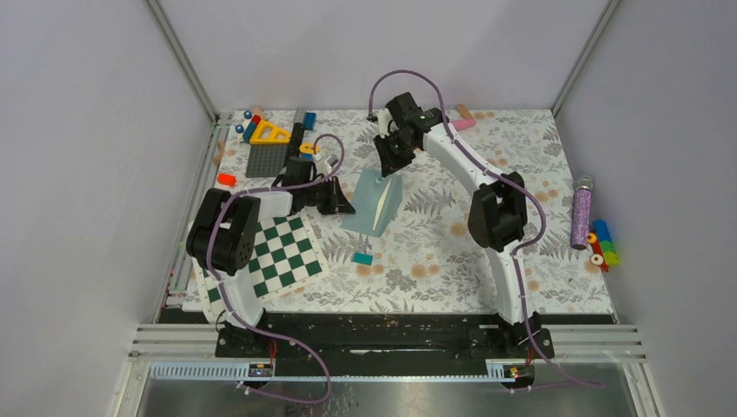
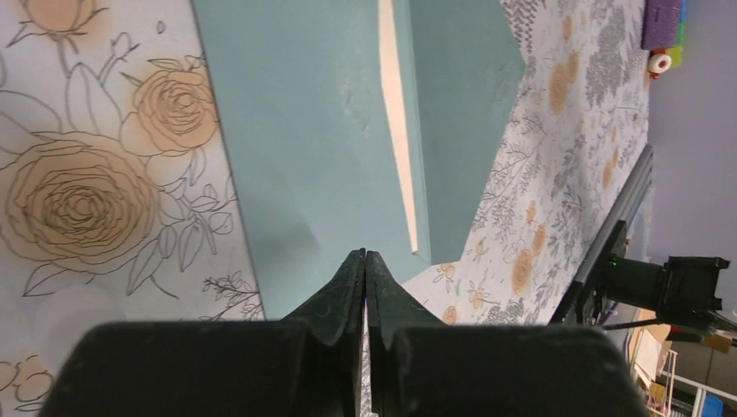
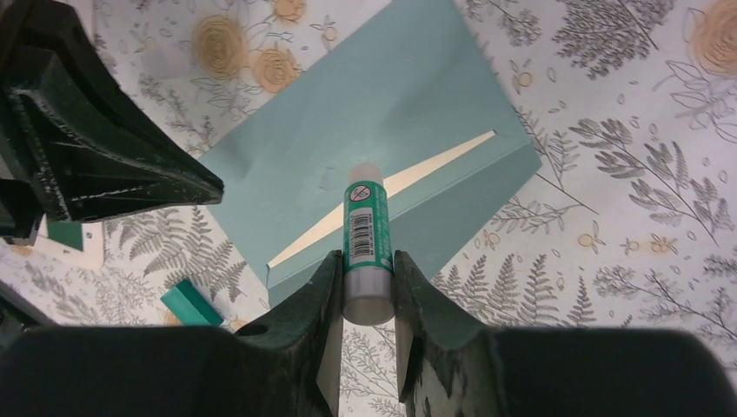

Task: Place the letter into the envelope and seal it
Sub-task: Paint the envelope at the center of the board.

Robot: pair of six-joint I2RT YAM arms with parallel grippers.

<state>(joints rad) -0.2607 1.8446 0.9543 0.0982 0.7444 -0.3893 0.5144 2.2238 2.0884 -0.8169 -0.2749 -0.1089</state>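
From overhead I see the envelope [image 1: 363, 207] lying flat mid-table on the floral cloth [image 1: 452, 261], just right of the checkerboard [image 1: 278, 256]. A small teal block [image 1: 362, 258] sits on its near side. A cream strip of the letter [image 1: 383, 205] shows along the envelope's opening, and the rest is tucked inside.

That view mostly hides the right gripper's fingertips. The left wrist camera gives me the left gripper [image 2: 365, 261]. Its fingers are pressed together with no gap and the tips sit over the envelope's edge. I cannot tell whether any paper is pinched between them.

Only the right wrist camera shows the right gripper [image 3: 365, 265] clamped narrowly around a green-labelled glue stick [image 3: 366, 221]. The stick's white tip points at the envelope over the letter's strip, and I cannot tell whether it touches.
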